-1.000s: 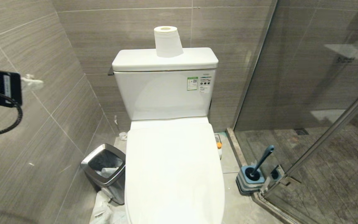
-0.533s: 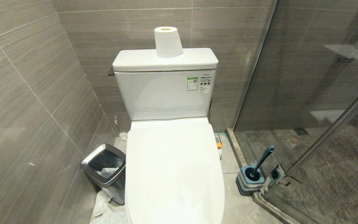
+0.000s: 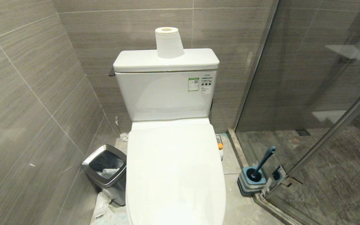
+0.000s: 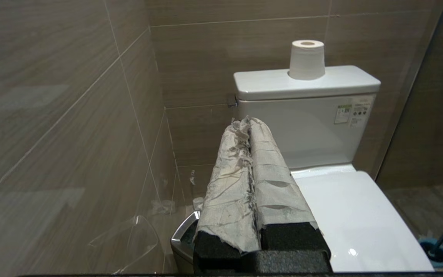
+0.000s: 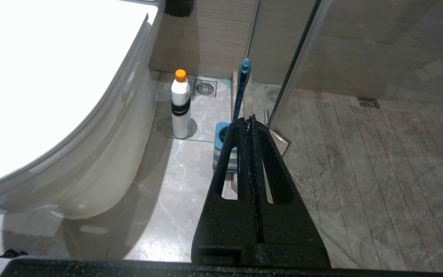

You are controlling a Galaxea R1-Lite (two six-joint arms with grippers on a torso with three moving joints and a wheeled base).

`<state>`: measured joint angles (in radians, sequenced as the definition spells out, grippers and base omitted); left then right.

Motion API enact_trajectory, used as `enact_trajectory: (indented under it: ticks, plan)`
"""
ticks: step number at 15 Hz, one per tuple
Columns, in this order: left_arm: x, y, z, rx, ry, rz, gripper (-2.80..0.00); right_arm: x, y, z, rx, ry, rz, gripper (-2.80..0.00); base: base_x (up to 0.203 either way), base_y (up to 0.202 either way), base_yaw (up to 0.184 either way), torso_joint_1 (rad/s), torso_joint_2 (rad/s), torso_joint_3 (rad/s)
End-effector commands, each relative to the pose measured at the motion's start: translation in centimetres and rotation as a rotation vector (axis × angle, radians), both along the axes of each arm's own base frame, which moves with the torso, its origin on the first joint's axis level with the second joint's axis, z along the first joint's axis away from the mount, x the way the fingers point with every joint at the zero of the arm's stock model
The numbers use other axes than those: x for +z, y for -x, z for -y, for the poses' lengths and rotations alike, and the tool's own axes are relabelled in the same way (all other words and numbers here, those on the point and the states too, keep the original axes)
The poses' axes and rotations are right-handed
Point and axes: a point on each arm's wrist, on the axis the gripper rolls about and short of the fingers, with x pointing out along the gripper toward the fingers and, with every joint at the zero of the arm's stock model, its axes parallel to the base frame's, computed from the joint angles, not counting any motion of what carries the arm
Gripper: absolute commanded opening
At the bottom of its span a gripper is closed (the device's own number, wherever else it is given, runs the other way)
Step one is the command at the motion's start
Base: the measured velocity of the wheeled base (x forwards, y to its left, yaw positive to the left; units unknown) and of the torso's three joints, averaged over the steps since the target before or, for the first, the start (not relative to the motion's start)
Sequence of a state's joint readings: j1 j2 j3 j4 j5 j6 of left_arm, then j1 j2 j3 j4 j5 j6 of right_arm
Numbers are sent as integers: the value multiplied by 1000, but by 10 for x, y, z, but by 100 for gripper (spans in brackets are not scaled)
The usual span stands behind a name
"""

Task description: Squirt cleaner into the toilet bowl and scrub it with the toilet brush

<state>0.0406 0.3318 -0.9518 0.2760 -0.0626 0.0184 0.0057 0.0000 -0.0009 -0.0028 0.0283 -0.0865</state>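
White lid [image 3: 175, 175], orange-capped white cleaner [image 5: 180, 104] with black band, teal toilet brush [image 3: 263, 162], grey striped tiles [image 3: 36, 93].

The head view looked down on the closed toilet lid [image 3: 175, 168]. Both wrist views sat lower beside it, sharing the lid

closed end effector [image 5: 250, 120], cleaner [image 5: 180, 104], toilet brush [image 5: 241, 90]

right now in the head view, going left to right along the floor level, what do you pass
waste bin → toilet lid, closed → cleaner, just its orange cap peeking past the toilet → toilet brush standing in its holder → glass shower door
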Motion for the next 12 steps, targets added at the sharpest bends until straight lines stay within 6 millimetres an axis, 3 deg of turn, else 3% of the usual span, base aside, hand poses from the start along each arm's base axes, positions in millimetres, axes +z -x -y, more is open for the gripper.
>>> enact_trajectory:
  ticks: [1, 5, 12]
  plan:
    - [-22, 17, -1, -14, -16, 42, -280, 0, 0, 0, 1, 3, -2, -280, 0, 0, 0, 0, 0, 0]
    - [-88, 15, -3, -15, -72, 0, -280, 0, 0, 0, 1, 1, -2, -280, 0, 0, 0, 0, 0, 0]
    - [-189, -57, -5, 49, -71, -210, -280, 0, 0, 0, 1, 1, -2, -280, 0, 0, 0, 0, 0, 0]
